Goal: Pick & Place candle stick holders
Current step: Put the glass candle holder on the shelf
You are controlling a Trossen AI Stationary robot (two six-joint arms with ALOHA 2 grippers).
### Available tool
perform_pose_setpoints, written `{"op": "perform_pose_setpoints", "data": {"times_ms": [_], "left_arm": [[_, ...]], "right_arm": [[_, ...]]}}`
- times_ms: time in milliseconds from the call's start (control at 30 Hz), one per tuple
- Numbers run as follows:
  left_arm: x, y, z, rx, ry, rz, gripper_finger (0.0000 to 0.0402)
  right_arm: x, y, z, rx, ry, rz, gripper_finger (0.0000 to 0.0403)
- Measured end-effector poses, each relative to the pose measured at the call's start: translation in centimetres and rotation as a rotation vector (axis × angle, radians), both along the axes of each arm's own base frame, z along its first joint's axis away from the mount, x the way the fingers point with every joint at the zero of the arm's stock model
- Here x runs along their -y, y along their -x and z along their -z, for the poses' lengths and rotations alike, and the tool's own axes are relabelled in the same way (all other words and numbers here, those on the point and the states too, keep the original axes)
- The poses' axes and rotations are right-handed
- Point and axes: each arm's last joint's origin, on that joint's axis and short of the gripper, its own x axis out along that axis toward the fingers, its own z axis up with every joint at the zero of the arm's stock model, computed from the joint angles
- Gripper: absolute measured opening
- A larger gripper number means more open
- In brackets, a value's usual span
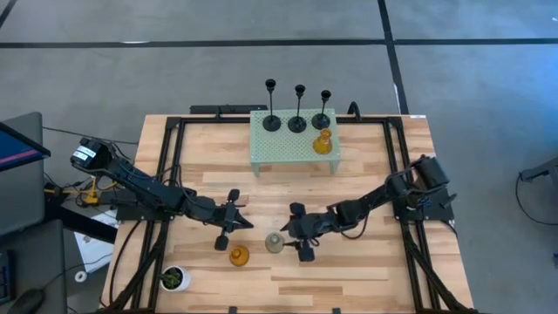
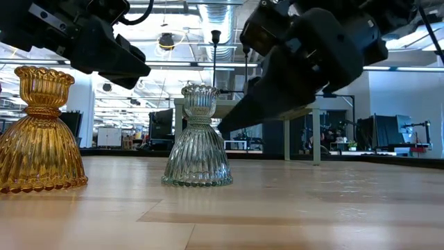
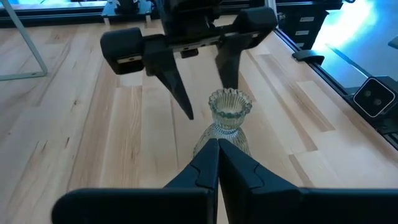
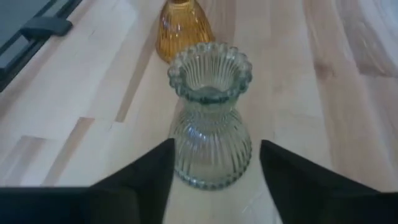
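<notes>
A pale grey ribbed glass holder (image 1: 275,242) stands on its base on the table, near the front. My right gripper (image 4: 214,155) is open, one finger on either side of the holder's lower body (image 4: 210,143); I see no touch. It also shows in the high view (image 1: 293,234). My left gripper (image 3: 217,146) is shut and empty, pointing at the pale holder (image 3: 229,112) from the table's left, a little short of it. An amber holder (image 1: 239,255) stands just left of the pale one. Three black holders (image 1: 299,120) and a second amber one (image 1: 323,142) stand on the pale green stand (image 1: 279,148).
A small white pot with a green plant (image 1: 174,277) stands at the front left corner. The green perforated stand takes up the far middle of the table. Black frame rails (image 1: 166,174) run along the table's left and right sides.
</notes>
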Motion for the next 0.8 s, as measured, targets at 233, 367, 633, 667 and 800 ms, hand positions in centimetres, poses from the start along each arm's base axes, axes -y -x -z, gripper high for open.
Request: {"op": "perform_pose_setpoints", "data": {"times_ms": [233, 367, 633, 667, 800], "left_arm": [[0.0, 0.0, 0.0, 0.000, 0.000, 0.000, 0.0008], [0.0, 0.0, 0.0, 0.000, 0.000, 0.000, 0.0008], [0.0, 0.0, 0.0, 0.000, 0.000, 0.000, 0.0008], [0.0, 0.0, 0.0, 0.000, 0.000, 0.000, 0.0008], [0.0, 0.0, 0.0, 0.000, 0.000, 0.000, 0.0008]], "right_arm": [[0.1, -0.9, -1.0, 0.042, -0.037, 0.024, 0.0303], [0.1, -1.5, -1.8, 0.084, -0.046, -0.006, 0.0311], [0.4, -1.8, -1.6, 0.083, -0.101, -0.038, 0.0305], [0.4, -1.8, -1.3, 0.077, -0.104, -0.039, 0.0305], [0.1, -2.3, 0.3, 0.078, -0.118, -0.058, 0.0305]]}}
